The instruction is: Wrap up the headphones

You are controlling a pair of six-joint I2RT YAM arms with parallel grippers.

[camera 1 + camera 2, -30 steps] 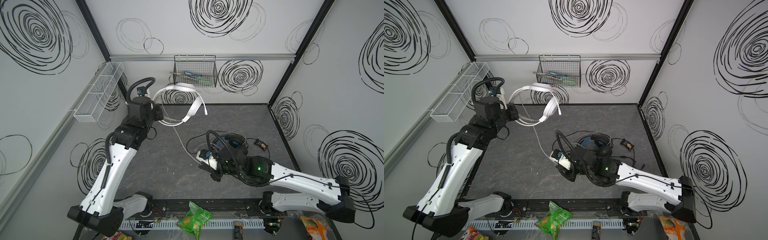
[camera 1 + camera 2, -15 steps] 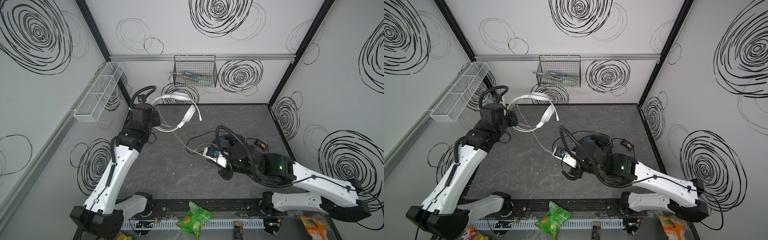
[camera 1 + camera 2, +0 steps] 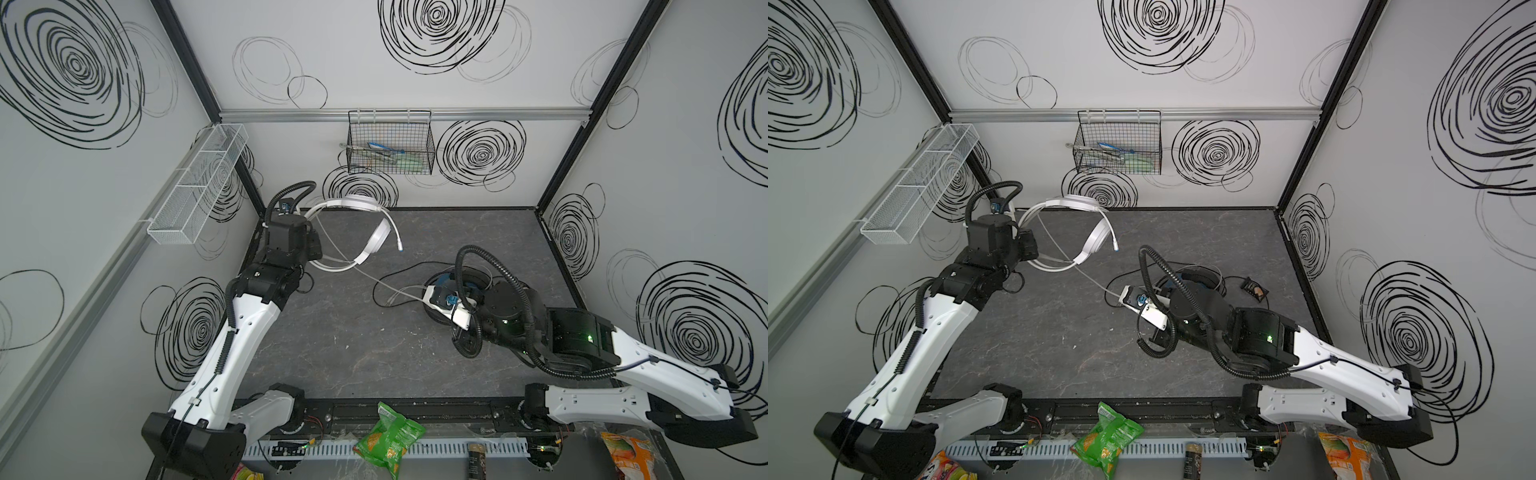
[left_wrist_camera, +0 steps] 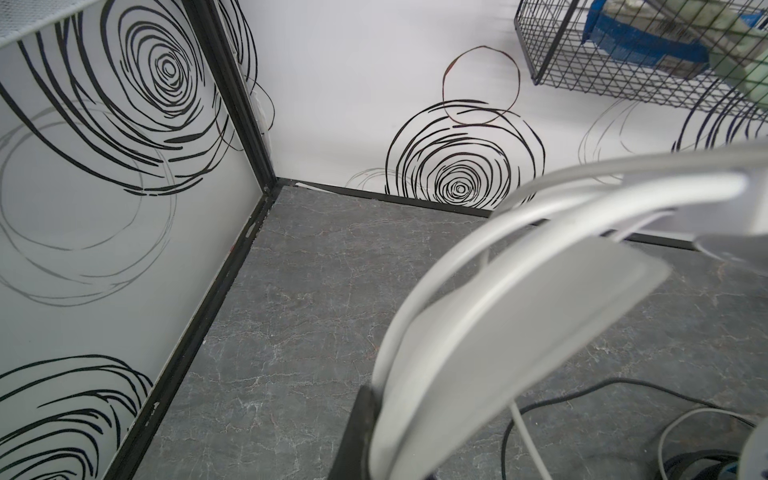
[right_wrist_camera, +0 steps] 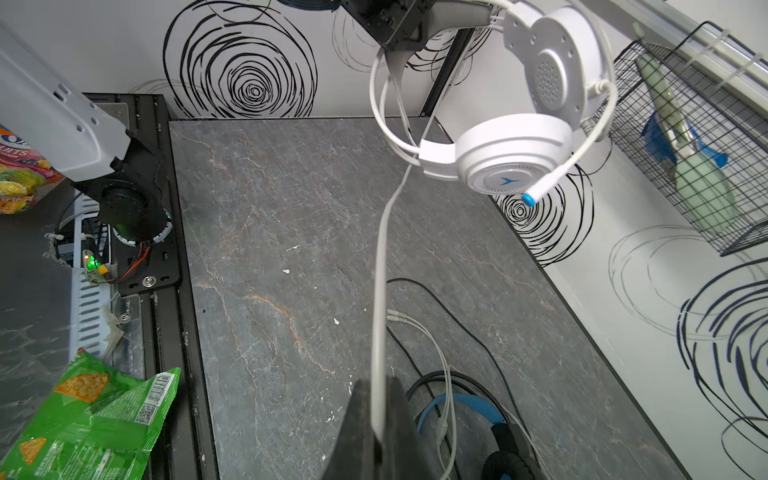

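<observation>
While the left gripper (image 3: 316, 251) stays clenched on the white headset (image 3: 376, 241), aloft well apart from the black headset (image 5: 505, 463), the right gripper (image 5: 376, 440), clamped on the white cable (image 5: 379, 291), has shifted beside it, straightening the cable, apparently for winding.

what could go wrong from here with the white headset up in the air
1. The white cable runs nearly straight from the right jaws to the white headset hanging from the left jaws; more pull might drag it free.
2. Its plugs lie by the black cable of the black headset; winding could snag both.
</observation>
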